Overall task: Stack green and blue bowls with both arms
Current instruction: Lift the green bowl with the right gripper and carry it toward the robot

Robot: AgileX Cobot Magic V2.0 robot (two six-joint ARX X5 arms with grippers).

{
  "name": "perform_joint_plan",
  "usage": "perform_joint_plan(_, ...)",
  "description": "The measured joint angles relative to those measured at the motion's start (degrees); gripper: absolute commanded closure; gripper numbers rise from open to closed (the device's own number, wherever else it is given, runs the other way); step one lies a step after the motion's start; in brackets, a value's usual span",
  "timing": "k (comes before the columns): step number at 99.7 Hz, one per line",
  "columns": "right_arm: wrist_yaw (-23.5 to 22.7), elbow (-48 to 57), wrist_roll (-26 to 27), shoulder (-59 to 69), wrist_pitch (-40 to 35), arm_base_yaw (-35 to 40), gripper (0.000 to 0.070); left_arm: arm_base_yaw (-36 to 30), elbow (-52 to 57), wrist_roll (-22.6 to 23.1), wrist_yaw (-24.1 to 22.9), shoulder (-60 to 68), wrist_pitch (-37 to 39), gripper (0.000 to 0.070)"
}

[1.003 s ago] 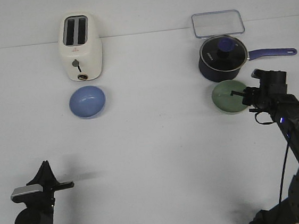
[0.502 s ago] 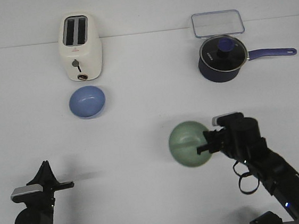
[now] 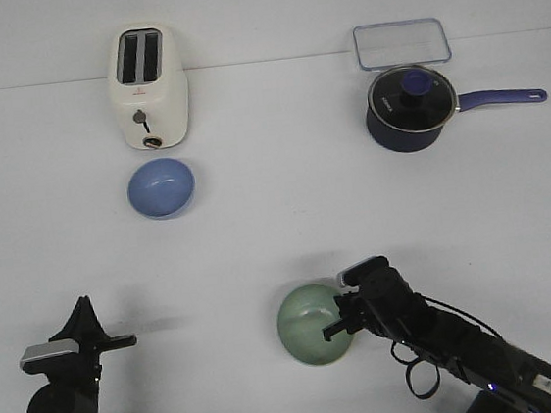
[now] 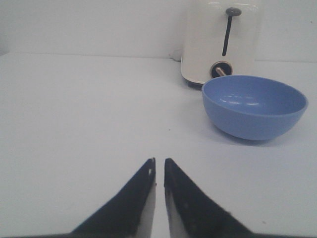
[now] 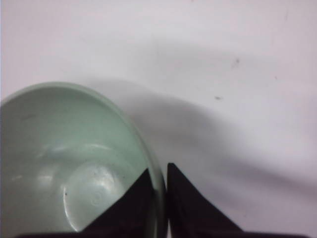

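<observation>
Surface: a plain white table (image 3: 279, 236) runs back to a white wall, evenly lit, with soft shadows under the arms.
Back left: a cream toaster (image 3: 148, 86) stands near the wall, its lever facing the robot.
Back right: a dark navy saucepan (image 3: 411, 106) under a glass lid, handle pointing right, sits in front of a clear rectangular container (image 3: 401, 43).
Blue bowl: the blue bowl (image 3: 161, 188) rests upright on the table just in front of the toaster, well apart from both arms; the left wrist view shows it (image 4: 254, 106) ahead of that arm's fingertips and off to one side.
Green bowl: the green bowl (image 3: 314, 325) is at the near centre of the table, mouth up, beside the right arm's tip; whether it touches the surface cannot be told.
Right gripper: the right gripper (image 3: 339, 320) pinches the green bowl's rim (image 5: 156, 184), one finger inside the wall and one outside.
Left gripper: the left gripper (image 4: 159, 168) hangs over bare table at the near left, its fingers drawn nearly together with only a thin slit between them, holding nothing.
</observation>
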Motion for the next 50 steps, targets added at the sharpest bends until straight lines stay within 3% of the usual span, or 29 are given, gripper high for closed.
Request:
perform_joint_plan(5, 0.1, 0.0, 0.3, 0.7, 0.7, 0.0, 0.0638, 0.0, 0.0, 0.0, 0.0, 0.0, 0.0, 0.0685)
perform_joint_plan(14, 0.1, 0.0, 0.3, 1.4, 1.3, 0.1, 0.0418, 0.0, 0.0, 0.0, 0.0, 0.0, 0.0, 0.0685)
perform_joint_plan(18, 0.1, 0.0, 0.4, 1.4, 1.3, 0.1, 0.0356, 0.0, 0.0, 0.0, 0.0, 0.0, 0.0, 0.0685)
perform_joint_plan(50, 2.3, 0.0, -0.2, -7.4, 1.7, 0.0, 0.0353, 0.0, 0.0, -1.8, 0.3, 0.0, 0.0, 0.0685)
